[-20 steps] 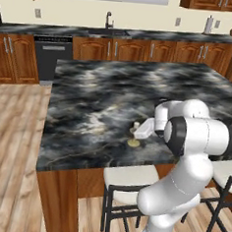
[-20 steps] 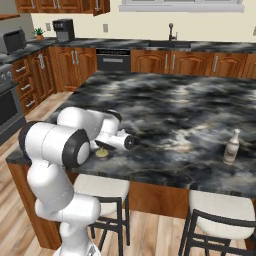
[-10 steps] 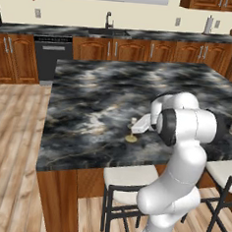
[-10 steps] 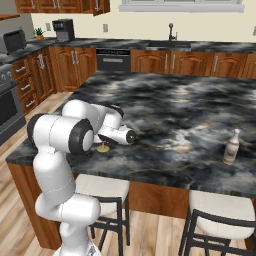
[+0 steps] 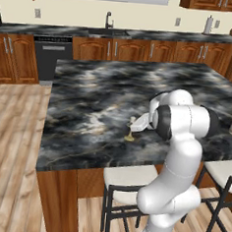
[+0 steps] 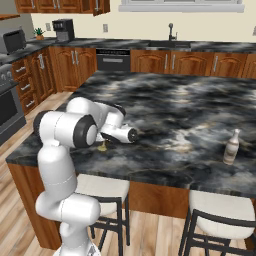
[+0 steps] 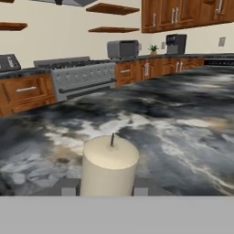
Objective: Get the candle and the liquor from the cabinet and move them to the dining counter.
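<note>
The cream candle (image 7: 109, 167) stands close in front of the hand camera, between my two fingertips (image 7: 69, 186), which press its sides. My gripper (image 7: 104, 186) is shut on it. From the base, the candle (image 5: 130, 131) stands upright with its olive-gold foot on the marbled dining counter (image 5: 100, 87) near the front edge, and the gripper (image 5: 136, 123) reaches it from the right. The candle's foot (image 6: 103, 146) peeks out behind my forearm. The liquor (image 6: 231, 146) is a cream-white bottle standing upright on the counter's right side, far from the hand. The reddish wall cabinet (image 6: 55, 5) runs along the top left.
Cream-seated stools (image 6: 100, 187) sit under the counter's near edge by my base. A wall worktop with sink and faucet (image 5: 109, 20) lies behind, with a range (image 7: 82, 77), toaster (image 7: 122, 48) and coffee maker (image 6: 63, 29) to the left. Wide bare stone surrounds the candle.
My arm has straightened up, the elbow rising, and the hand with the candle has shifted slightly left on the counter. The liquor has stayed put.
</note>
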Motion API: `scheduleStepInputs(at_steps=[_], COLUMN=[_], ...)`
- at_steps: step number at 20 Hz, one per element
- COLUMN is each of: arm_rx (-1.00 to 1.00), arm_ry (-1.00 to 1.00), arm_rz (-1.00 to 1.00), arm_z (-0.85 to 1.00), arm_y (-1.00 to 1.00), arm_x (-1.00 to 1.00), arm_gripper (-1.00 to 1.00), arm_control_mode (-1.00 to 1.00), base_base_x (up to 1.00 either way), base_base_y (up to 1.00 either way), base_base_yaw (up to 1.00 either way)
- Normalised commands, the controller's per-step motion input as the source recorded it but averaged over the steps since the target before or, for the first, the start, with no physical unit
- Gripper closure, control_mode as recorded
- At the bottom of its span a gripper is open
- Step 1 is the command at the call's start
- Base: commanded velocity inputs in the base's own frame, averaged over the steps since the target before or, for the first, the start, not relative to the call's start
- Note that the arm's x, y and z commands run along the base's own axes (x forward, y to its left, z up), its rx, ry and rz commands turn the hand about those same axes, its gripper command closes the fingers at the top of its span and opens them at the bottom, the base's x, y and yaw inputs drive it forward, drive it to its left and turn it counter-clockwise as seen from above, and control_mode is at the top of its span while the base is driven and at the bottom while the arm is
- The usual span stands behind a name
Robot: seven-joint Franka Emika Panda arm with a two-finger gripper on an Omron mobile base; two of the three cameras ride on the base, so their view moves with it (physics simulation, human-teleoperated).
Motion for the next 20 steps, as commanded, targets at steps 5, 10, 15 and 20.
scheduleStepInputs(at_steps=[5,10,15,20], arm_rx=[0.00,0.00,0.00,0.00], arm_ry=[0.00,-0.03,-0.11,-0.11], arm_rz=[0.00,0.00,0.00,0.00], arm_z=[-0.23,0.00,0.00,0.00], arm_y=[0.00,0.00,0.00,0.00], arm_x=[0.02,0.00,-0.06,-0.03], arm_gripper=[1.00,1.00,1.00,1.00], arm_control_mode=[-1.00,-1.00,-1.00,-1.00], base_base_x=[0.00,0.00,0.00,0.00], base_base_y=[0.00,0.00,0.00,0.00], base_base_yaw=[0.00,0.00,0.00,0.00])
